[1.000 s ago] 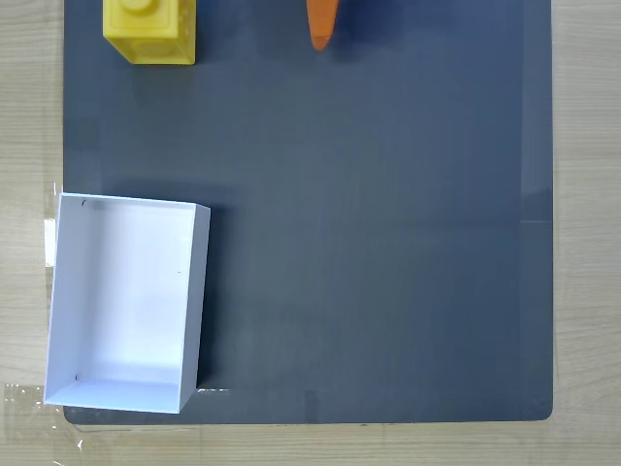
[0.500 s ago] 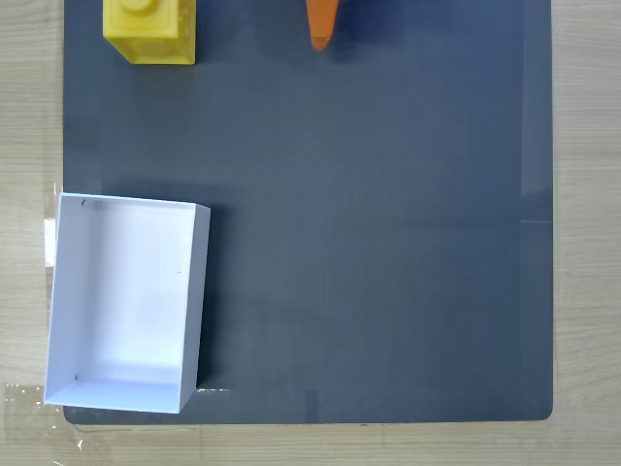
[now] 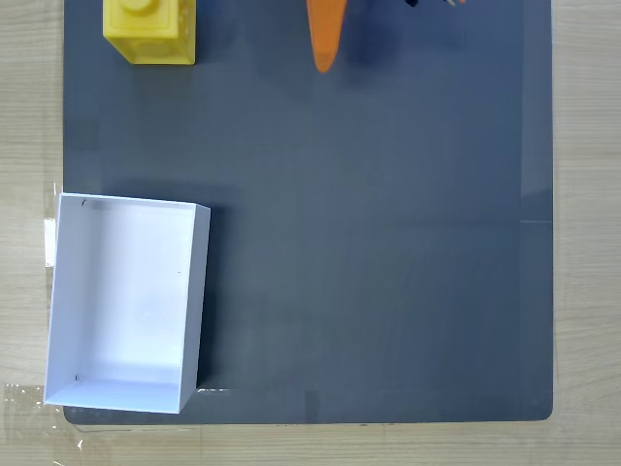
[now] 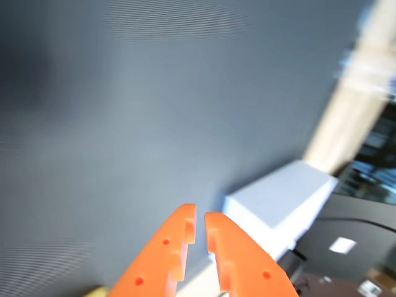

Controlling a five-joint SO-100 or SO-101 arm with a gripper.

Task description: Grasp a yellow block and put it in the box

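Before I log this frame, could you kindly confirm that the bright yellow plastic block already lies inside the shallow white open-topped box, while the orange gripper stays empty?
Not quite: the fixed view shows the bright yellow plastic block on the dark grey mat at the top left, well apart from the shallow white open-topped box, which holds nothing. The orange gripper is indeed empty, its jaws nearly closed in the wrist view.

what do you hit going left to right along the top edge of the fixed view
pale wooden table → bright yellow plastic block with a round stud → bare dark grey mat → orange gripper → dark grey mat → wooden table
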